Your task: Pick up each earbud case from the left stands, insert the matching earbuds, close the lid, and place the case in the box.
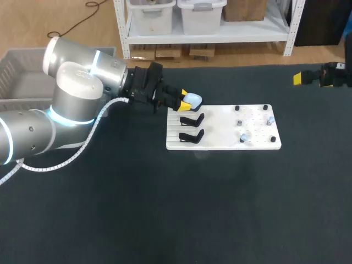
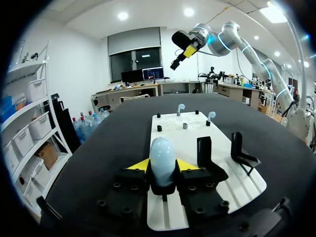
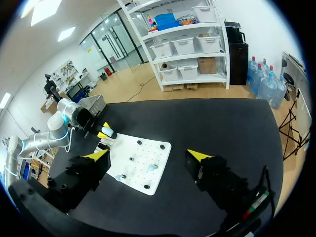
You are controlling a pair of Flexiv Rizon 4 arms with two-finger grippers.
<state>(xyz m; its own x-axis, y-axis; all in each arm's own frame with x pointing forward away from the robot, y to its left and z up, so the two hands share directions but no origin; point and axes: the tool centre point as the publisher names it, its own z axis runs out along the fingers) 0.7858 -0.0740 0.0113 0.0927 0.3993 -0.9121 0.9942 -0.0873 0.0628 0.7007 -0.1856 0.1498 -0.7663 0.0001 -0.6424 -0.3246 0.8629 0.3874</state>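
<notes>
A pale blue earbud case (image 1: 192, 100) stands upright at the far left corner of the white board (image 1: 220, 144). My left gripper (image 1: 186, 99) is shut on it, one yellow tip against each side; in the left wrist view the case (image 2: 163, 157) sits between the fingers (image 2: 139, 165). Whatever holds the case from below is hidden. Two empty black stands (image 1: 191, 119) (image 1: 191, 135) sit nearer on the board. Small earbuds (image 1: 242, 137) (image 1: 270, 118) stand among black pegs at the board's right end. My right gripper (image 1: 308, 77) hangs open, far off at the table's back right.
A grey box (image 1: 16, 82) sits at the table's left edge, behind my left arm. In the right wrist view the board (image 3: 158, 174) lies well ahead of the open right gripper (image 3: 148, 156), with black tabletop all around it.
</notes>
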